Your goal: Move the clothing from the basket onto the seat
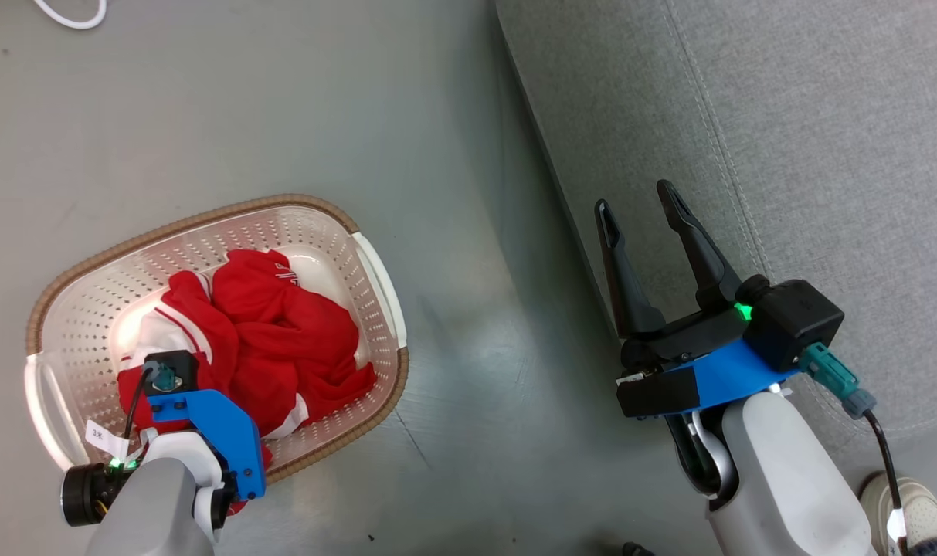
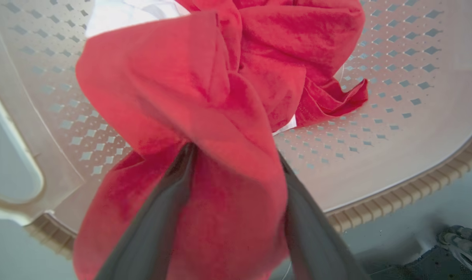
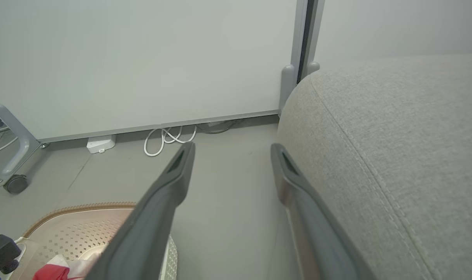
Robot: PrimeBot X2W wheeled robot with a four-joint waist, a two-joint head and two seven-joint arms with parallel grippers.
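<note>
The clothing (image 1: pixel 283 340), crumpled bright red fabric with white trim, lies in the cream perforated basket (image 1: pixel 205 216) on the floor at the lower left. My left gripper (image 2: pixel 236 151) reaches down into the basket (image 2: pixel 395 163). Its two dark fingers stand wide apart, with a bunched fold of the clothing (image 2: pixel 189 97) between them and draped over their tips. In the head view the blue wrist bracket (image 1: pixel 221 432) hides those fingers. My right gripper (image 1: pixel 634 199) hovers open and empty at the left edge of the grey seat (image 1: pixel 823 116), fingers pointing away from me.
Bare grey floor lies between the basket and the seat. A white cable (image 3: pixel 169 138) and a small white box (image 3: pixel 100 144) lie by the pale wall panel, beside a frame's caster (image 3: pixel 16 182). A person's shoe (image 1: pixel 912 502) shows at the lower right.
</note>
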